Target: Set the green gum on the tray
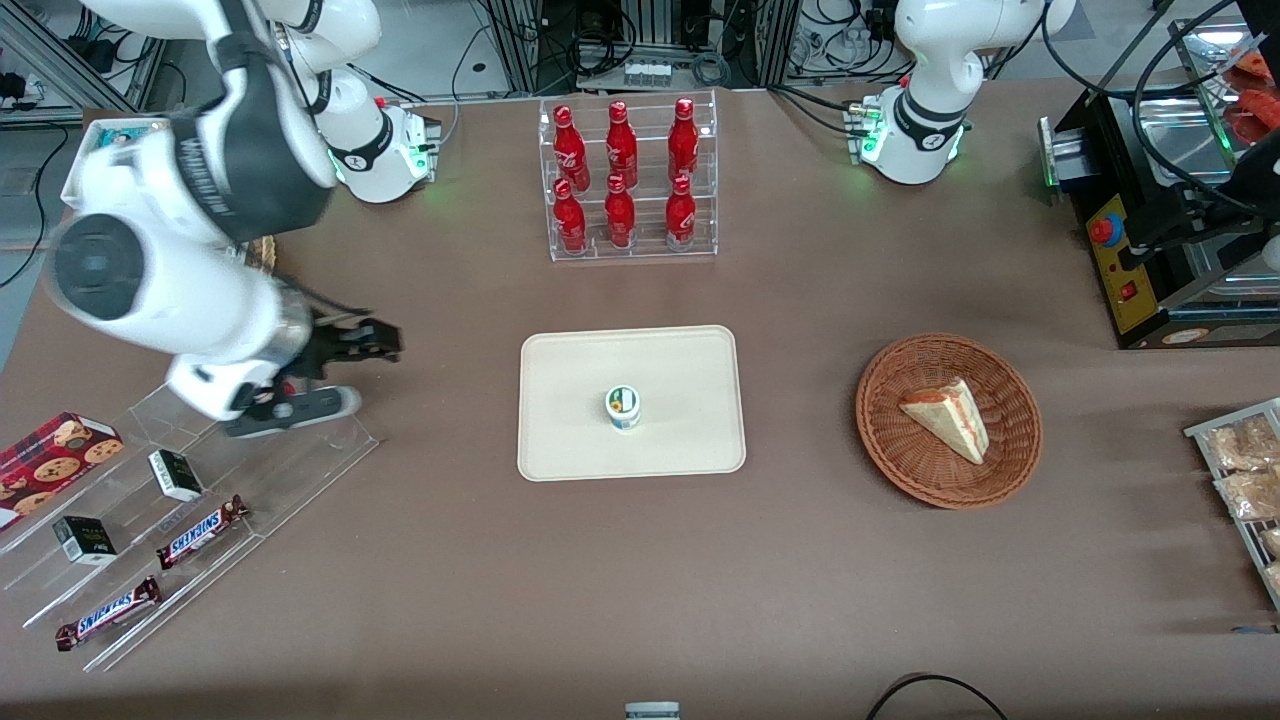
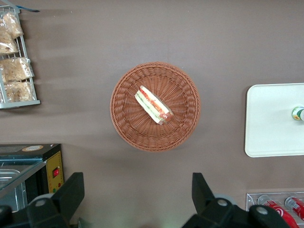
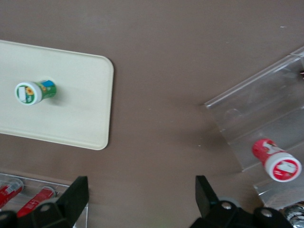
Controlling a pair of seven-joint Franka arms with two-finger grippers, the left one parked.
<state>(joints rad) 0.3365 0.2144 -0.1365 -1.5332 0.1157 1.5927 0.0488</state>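
Note:
The green gum [image 1: 623, 406] stands upright on the cream-beige tray [image 1: 680, 370] at the middle of the table, with its white-and-green lid and orange mark facing up. It also shows in the right wrist view [image 3: 34, 91] on the tray [image 3: 80, 114], and in the left wrist view [image 2: 298, 113] on the tray [image 2: 268, 118]. My right gripper [image 1: 385, 342] is open and empty. It hangs above the table toward the working arm's end, well apart from the tray, with its fingers [image 3: 78, 190] spread wide over bare table [image 3: 141, 186].
A red-and-white-lidded gum container [image 3: 278, 161] lies on the clear acrylic shelf [image 1: 200, 500], which also holds Snickers bars [image 1: 200, 531] and small boxes. A rack of red bottles [image 1: 628, 180] stands farther back. A wicker basket [image 1: 890, 440] holds a sandwich. A bin of snack packets [image 1: 1245, 480] sits at the parked arm's end.

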